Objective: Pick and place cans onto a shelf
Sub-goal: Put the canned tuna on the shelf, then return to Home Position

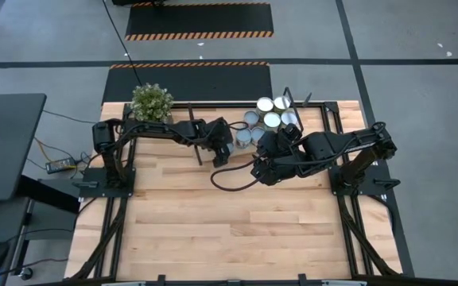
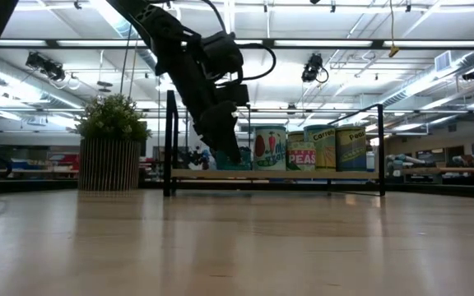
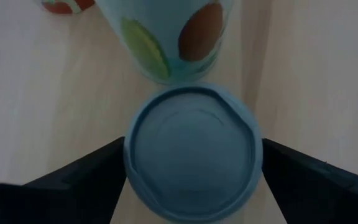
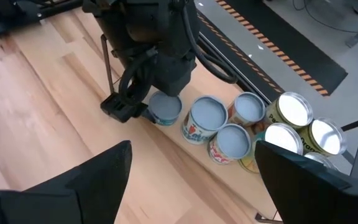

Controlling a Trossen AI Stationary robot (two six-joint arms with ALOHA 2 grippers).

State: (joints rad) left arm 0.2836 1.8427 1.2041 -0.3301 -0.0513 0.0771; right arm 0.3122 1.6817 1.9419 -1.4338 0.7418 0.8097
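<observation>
Left end effector [image 4: 143,111] sits at the left end of the light wooden shelf board with thin black wire frame [image 1: 324,105], fingers straddling a small metal can with a blue-grey lid [image 3: 191,150]; left wrist view shows one finger [image 3: 79,180] on each side of the lid, apparently touching, so I read it as pinching that can at or just above the board. Can't confirm it's fully seated: low view has the arm blocking its base. Right next to it on the shelf stands the fruit-label can [image 3: 176,37], and the row of other cans continues to the right: blue-grey tops [image 4: 207,118] nearest, silvery-topped cans [image 1: 270,111] at the far right. Right end effector [image 1: 262,168] hovers over the wooden counter [image 1: 213,230] just near of the shelf, fingers spread, holding nothing. Green potted plant [image 1: 151,102] is at the far left corner, clear of the work. Handling guess: rigid cylinder, smooth paper label, likely moderate weight if full, so slip-prone rather than fragile. Grip the side wall mid-height, across the diameter, and keep it upright. Tight spacing means a release could nudge the neighbour.
</observation>
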